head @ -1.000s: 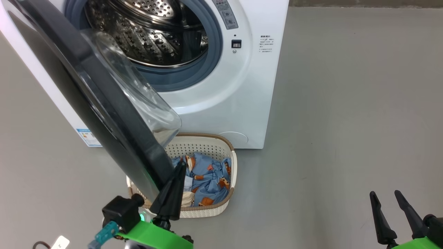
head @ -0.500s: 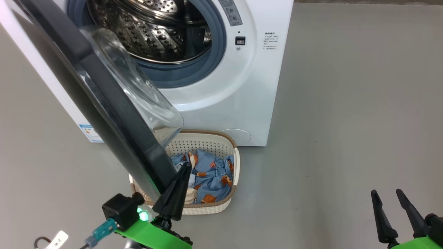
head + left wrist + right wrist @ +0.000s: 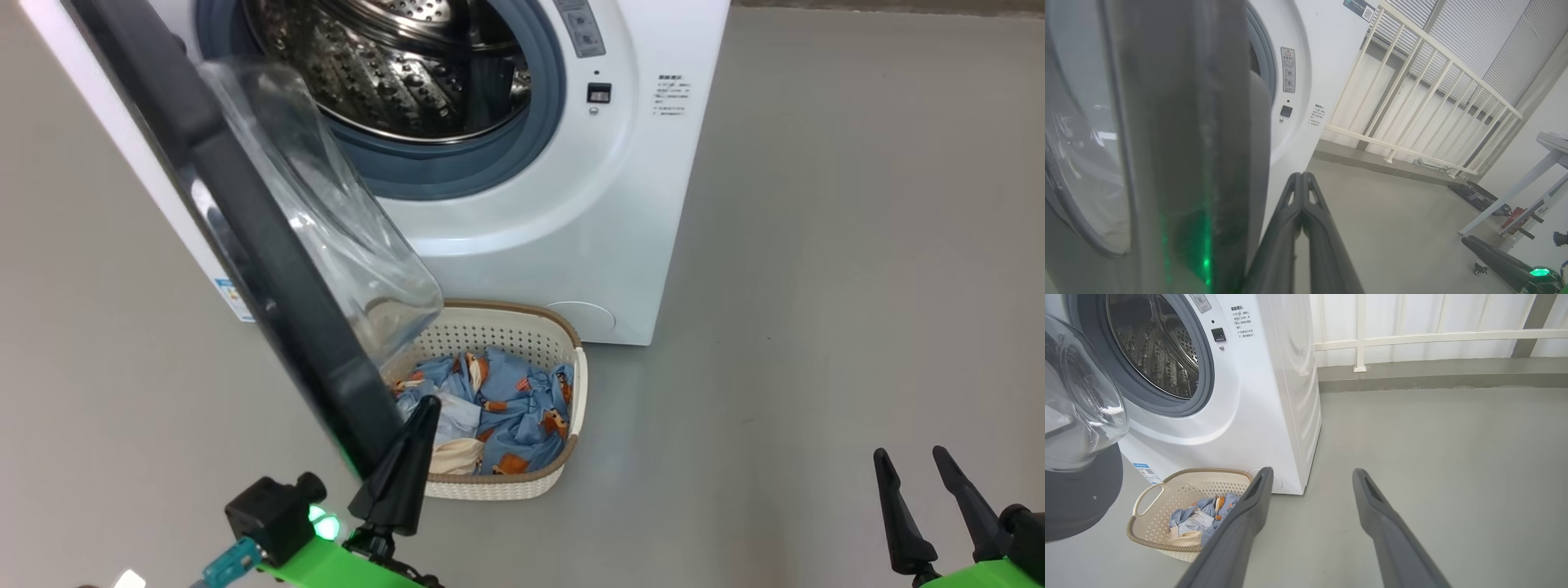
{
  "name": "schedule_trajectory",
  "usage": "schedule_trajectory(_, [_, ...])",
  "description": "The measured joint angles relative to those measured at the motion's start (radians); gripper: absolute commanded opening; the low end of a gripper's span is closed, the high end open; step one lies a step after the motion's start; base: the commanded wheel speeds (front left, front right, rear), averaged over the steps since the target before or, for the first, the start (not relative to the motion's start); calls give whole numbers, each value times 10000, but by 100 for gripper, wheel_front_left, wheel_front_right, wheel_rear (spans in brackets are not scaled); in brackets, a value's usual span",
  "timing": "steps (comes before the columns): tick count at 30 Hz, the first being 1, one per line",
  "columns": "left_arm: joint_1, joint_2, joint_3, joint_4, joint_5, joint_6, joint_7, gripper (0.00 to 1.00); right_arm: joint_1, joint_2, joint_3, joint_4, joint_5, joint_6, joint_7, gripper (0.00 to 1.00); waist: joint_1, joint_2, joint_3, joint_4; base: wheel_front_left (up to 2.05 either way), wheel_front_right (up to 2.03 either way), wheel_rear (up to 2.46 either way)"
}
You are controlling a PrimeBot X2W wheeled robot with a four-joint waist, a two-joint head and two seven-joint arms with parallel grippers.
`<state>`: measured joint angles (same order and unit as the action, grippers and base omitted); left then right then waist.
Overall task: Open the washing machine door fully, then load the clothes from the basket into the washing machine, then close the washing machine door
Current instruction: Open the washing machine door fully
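A grey floor (image 3: 816,245) runs back to a white railing (image 3: 1412,337) along its far edge. On it you have the washing machine (image 3: 571,245), its steel drum showing, and the basket (image 3: 522,331) just before its front, with the clothes (image 3: 514,400) heaped inside. The washing machine door (image 3: 269,269) stands partway open. Its glass bowl hangs over the basket's left end and blocks your way there. Your left gripper (image 3: 428,404) has its jaws clenched on nothing, right beside the door's lower rim; you cannot tell whether they touch it. Your right gripper (image 3: 909,453) hangs with jaws released over bare floor, well apart from the basket.
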<state>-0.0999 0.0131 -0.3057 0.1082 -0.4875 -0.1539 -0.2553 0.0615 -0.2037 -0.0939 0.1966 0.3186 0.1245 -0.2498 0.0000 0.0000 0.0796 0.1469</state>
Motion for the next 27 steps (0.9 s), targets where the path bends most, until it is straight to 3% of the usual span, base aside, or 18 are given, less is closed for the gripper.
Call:
schedule_trajectory(15, [514, 77, 800, -207, 382, 54, 0, 0, 1, -10, 40, 13, 2, 0, 0, 100, 0, 0, -35, 772, 0, 0, 0])
schedule_trajectory(27, [883, 111, 2579, -349, 957, 343, 0, 0, 4, 0, 127, 31, 0, 0, 0, 100, 0, 0, -121, 1459, 0, 0, 0])
